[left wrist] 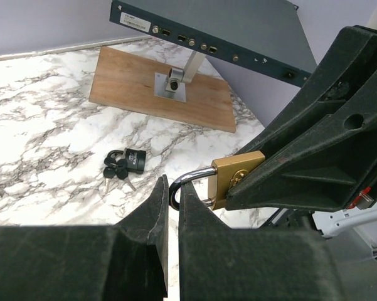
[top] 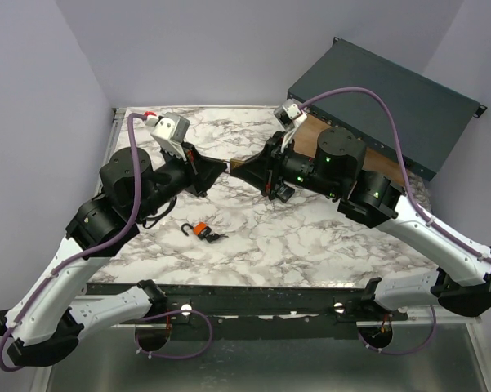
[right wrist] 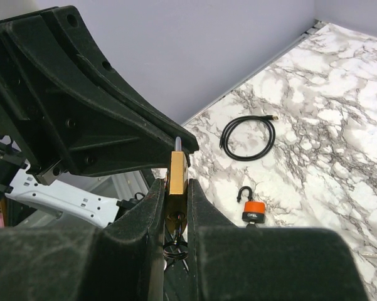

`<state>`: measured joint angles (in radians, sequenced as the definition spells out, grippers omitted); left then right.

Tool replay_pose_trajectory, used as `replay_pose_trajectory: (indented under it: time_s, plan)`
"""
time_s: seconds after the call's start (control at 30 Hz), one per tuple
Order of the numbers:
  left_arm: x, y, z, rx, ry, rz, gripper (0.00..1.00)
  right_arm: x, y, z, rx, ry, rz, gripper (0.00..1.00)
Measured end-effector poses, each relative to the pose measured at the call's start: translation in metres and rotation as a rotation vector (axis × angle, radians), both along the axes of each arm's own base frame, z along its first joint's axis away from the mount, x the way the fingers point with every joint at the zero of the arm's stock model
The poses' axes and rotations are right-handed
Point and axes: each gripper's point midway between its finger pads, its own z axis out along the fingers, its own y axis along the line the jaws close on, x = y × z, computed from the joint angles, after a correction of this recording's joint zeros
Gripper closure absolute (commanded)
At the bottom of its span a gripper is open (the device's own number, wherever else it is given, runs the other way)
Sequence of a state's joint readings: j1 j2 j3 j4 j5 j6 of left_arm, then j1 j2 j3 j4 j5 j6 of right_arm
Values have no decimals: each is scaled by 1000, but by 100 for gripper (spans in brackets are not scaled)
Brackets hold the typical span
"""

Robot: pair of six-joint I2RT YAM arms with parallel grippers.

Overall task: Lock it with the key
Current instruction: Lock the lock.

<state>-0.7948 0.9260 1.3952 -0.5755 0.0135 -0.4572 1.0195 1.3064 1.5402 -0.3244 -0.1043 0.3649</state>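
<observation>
A brass padlock (left wrist: 237, 174) hangs in the air between both grippers over the middle of the table. My right gripper (right wrist: 177, 188) is shut on its brass body (right wrist: 177, 170). A key with a wire ring (right wrist: 175, 246) sticks out of the lock's underside between the right fingers. My left gripper (left wrist: 174, 188) is shut on the steel shackle (left wrist: 189, 178). In the top view the left gripper (top: 220, 169) and right gripper (top: 254, 169) meet tip to tip, and the lock is mostly hidden between them.
An orange padlock (top: 201, 231) with its shackle open lies on the marble near the front. A black padlock with keys (left wrist: 127, 162) lies by the wooden board (left wrist: 132, 84), which carries a metal fitting. A dark rack box (top: 384, 102) leans at the back right. A coiled black cable (right wrist: 248, 137) lies on the left.
</observation>
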Motion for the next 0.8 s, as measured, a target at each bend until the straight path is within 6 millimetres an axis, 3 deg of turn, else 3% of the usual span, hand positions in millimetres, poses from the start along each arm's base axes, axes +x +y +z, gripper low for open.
replay_pose_trajectory:
  time_s: [0.8]
  plan:
    - [-1,-1,9,-21,-4,17,100,3,2,6,22,-13,-10,99]
